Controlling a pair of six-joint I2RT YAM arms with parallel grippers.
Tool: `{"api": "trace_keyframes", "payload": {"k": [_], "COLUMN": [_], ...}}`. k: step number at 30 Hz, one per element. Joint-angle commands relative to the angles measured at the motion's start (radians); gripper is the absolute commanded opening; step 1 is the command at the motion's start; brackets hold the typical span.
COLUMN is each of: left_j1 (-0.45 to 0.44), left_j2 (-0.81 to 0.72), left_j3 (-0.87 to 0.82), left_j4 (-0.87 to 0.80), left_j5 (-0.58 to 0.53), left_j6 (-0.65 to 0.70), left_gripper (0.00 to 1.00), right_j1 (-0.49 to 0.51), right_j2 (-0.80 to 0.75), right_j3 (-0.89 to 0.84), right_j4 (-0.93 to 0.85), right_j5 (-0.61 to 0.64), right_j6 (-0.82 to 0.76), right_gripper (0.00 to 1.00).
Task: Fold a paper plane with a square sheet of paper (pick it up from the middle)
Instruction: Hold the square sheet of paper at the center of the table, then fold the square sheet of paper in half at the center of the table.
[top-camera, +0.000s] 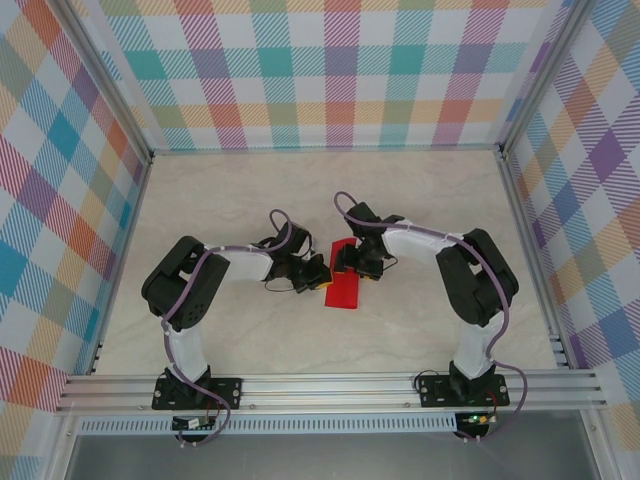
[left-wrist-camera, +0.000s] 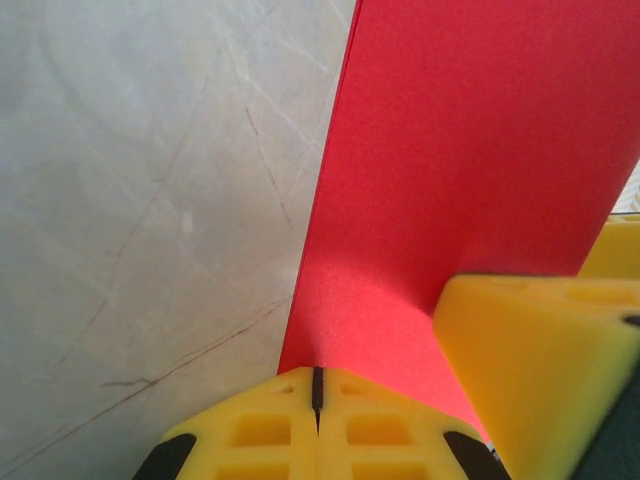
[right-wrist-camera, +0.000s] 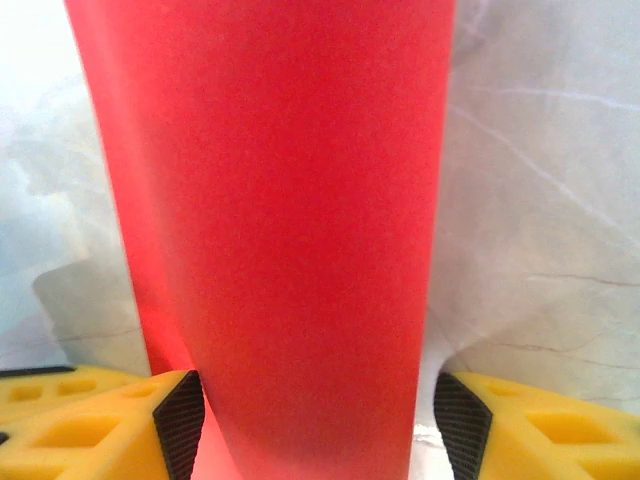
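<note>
A robotics lab test cell: left arm (top-camera: 185, 290) and right arm (top-camera: 480, 285) bolted to an aluminium rail (top-camera: 330, 385) at the frame's bottom, plaid panels (top-camera: 330, 70) walling top and sides, marble-look tabletop (top-camera: 420, 190).

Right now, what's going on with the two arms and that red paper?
Both arms are working on the red paper, which lies on the table between them and looks like a long strip rather than a square. The left gripper is shut with its tips at the paper's edge; I cannot tell whether it is pinching the sheet. The right gripper is open, with one finger on either side of the strip and a gap only on the right side. There is no finished plane yet.
</note>
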Motion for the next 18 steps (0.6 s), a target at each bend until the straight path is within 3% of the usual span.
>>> {"api": "trace_keyframes", "payload": {"k": [1,4,7,11,15,18], "left_j1": [0.002,0.002,0.002,0.001,0.001,-0.001], "left_j2": [0.048,0.055,0.059,0.069,0.076,0.081], "left_j3": [-0.017,-0.017,-0.012,-0.001,0.006,0.010], "left_j4": [-0.149,-0.148,-0.158,-0.177,-0.190,-0.195], "left_j5": [-0.083,-0.085,-0.093,-0.102,-0.108,-0.110], "left_j6": [0.025,0.023,0.022,0.021,0.017,0.011], "left_gripper": [0.00,0.00,0.00,0.00,0.00,0.00], "right_j1": [0.000,-0.010,-0.011,-0.003,0.000,0.001], "right_j2": [-0.078,-0.172,-0.228,-0.220,-0.179,-0.138], "right_j3": [-0.060,-0.110,-0.135,-0.140,-0.144,-0.148], "right_j4": [0.021,0.020,0.078,0.185,0.207,0.236], "right_j5": [0.075,0.161,0.088,-0.113,-0.137,-0.186], "right_j6": [0.055,0.082,0.037,0.012,0.040,0.050], "right_gripper": [0.67,0.67,0.61,0.39,0.21,0.14]}}
